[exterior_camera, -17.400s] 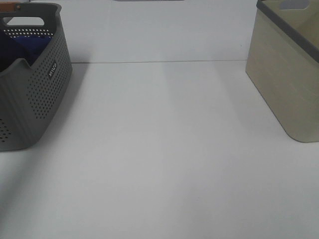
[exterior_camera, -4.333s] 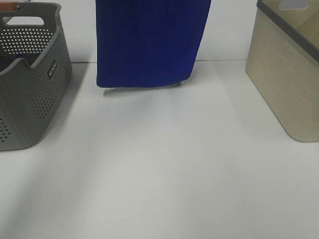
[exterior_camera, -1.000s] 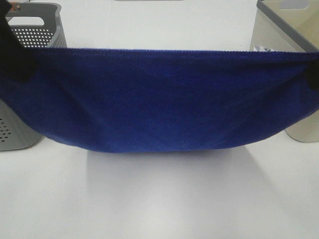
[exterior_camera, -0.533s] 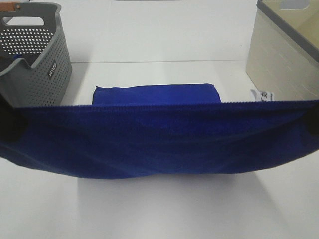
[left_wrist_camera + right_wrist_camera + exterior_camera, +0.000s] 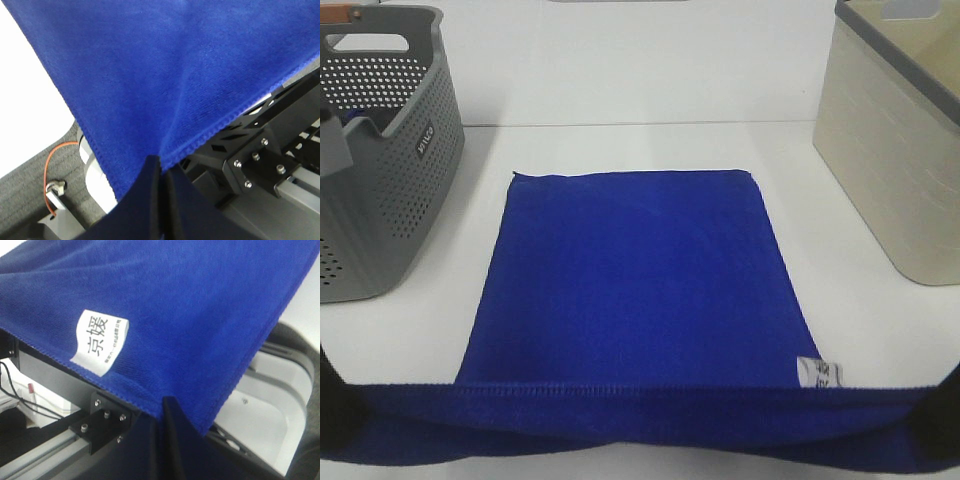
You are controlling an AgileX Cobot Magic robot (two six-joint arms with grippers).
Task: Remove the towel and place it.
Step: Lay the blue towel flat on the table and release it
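The royal-blue towel (image 5: 635, 280) lies mostly flat on the white table, its far edge straight across the middle. Its near edge is held up and stretched along the table's front, with a white tag (image 5: 817, 372) near the right corner. My left gripper (image 5: 335, 412) is shut on the towel's near left corner; the left wrist view shows the cloth (image 5: 165, 75) pinched at the fingers' tip (image 5: 160, 172). My right gripper (image 5: 942, 425) is shut on the near right corner, and the right wrist view shows the tag (image 5: 100, 342) close to the pinch (image 5: 161, 412).
A grey perforated basket (image 5: 410, 150) stands at the back left of the table. A beige bin (image 5: 890, 170) stands at the back right. Both wrist views look past the table's front edge at metal frame parts (image 5: 270, 160) and cables below.
Both grippers have drawn the towel's held edge toward the front of the table and lower. Much more of the towel now lies flat on the surface.
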